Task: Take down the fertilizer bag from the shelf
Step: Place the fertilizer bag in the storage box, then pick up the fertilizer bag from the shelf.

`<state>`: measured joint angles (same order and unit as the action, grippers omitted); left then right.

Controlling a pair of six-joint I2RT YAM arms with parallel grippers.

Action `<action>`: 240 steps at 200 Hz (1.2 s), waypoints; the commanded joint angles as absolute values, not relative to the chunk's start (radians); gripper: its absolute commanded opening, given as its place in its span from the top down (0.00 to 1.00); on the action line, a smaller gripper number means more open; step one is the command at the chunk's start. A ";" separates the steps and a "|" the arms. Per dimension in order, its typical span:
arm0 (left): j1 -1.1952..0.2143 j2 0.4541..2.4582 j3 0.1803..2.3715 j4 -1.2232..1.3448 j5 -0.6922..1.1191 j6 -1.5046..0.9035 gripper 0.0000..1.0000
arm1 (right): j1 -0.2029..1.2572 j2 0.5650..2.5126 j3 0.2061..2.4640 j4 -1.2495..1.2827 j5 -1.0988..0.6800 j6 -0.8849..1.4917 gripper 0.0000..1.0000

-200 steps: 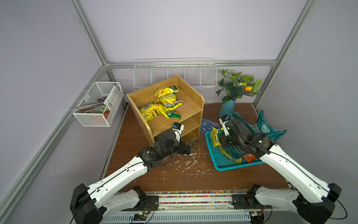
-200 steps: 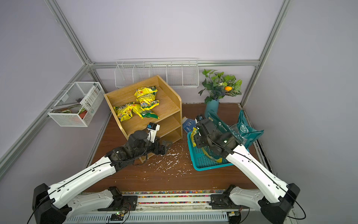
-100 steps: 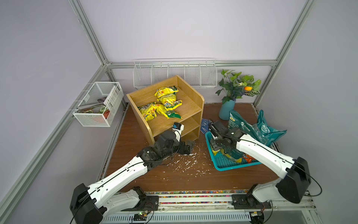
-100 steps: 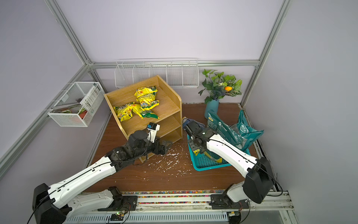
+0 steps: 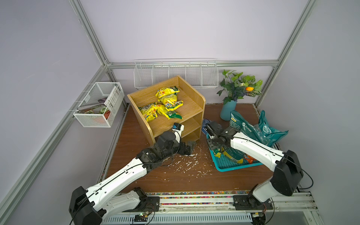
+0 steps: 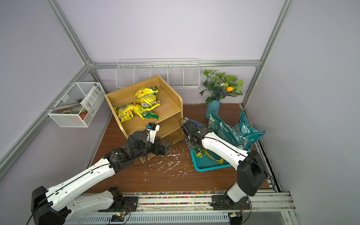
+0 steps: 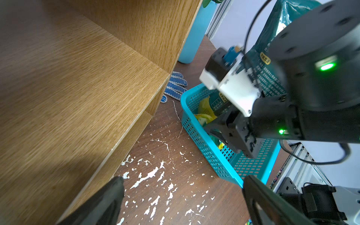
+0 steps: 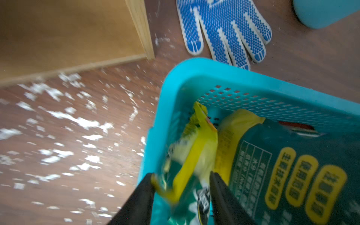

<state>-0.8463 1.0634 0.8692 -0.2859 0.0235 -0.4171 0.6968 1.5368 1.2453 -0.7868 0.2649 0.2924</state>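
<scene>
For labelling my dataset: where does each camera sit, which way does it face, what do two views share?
Top views: high in front, looking down on the light oak wooden shelf and teal plastic mesh tray; left arm, right arm show.
Left wrist: low beside the shelf, facing the tray; left gripper, right arm show.
Right wrist: over the tray, looking down on a yellow fertilizer bag; right gripper shows.
Shared: both wrists see the blue-dotted white glove.

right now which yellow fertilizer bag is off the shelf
The yellow bag in the teal basket, between the right gripper's jaws; the other yellow bags lie on the shelf's top tier.
</scene>
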 commanded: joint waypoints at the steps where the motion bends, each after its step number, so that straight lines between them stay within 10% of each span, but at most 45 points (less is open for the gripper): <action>1: -0.842 1.046 0.854 -0.284 0.015 -0.426 0.01 | 0.698 1.412 1.276 -0.717 0.247 0.321 0.43; 143: -0.842 0.963 0.781 -0.333 0.026 -0.465 0.01 | 0.801 1.403 1.601 -0.353 -0.221 0.460 0.35; 240: -0.842 0.851 0.700 -0.390 0.012 -0.506 0.01 | 0.962 1.667 1.909 -0.492 0.026 0.094 0.33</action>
